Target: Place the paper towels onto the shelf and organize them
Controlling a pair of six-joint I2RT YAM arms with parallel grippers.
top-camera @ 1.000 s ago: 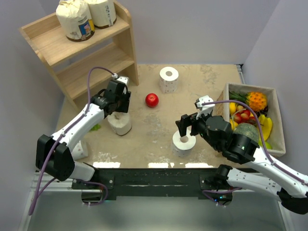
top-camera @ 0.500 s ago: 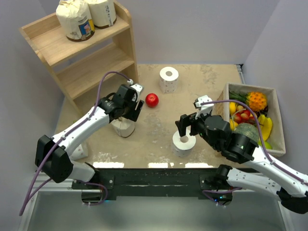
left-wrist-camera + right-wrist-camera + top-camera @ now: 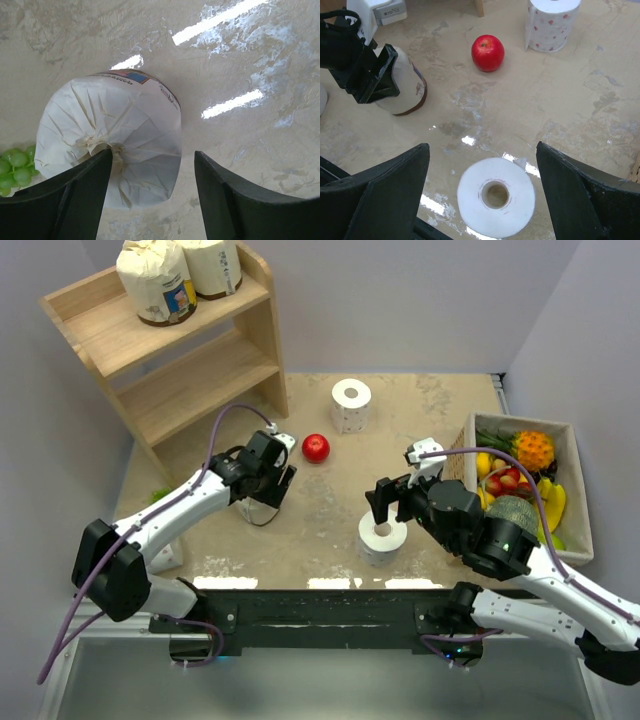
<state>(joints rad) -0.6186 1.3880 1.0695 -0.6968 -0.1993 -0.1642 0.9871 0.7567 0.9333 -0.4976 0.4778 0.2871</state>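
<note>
- Looking down from the top external view, you have the left gripper [image 3: 268, 480] directly over a cream paper-wrapped cylindrical roll [image 3: 258, 510] that stands on the table. The light wooden stepped shelf [image 3: 190, 390] lies beyond that gripper to its left. Two more wrapped rolls [image 3: 155, 285] sit on its top tier.
- Your right gripper [image 3: 385, 502] hovers above a bare white hollow-cored roll [image 3: 383, 540].
- From the left wrist view, your jaws stand partly open and hold nothing. The wrapped roll sits off-centre, under the left finger [image 3: 75, 200] and clear of the right finger [image 3: 240, 200].
- Expect it to be light and soft, with a crinkly wrapper that may slip. Centre it first, then pinch across its mid-body.
- From the right wrist view, your jaws are spread wide and empty, and the bare roll is below and between them, touching neither.
- It should be light and squashy, so squeeze gently across the outer wall, not the core.
</note>
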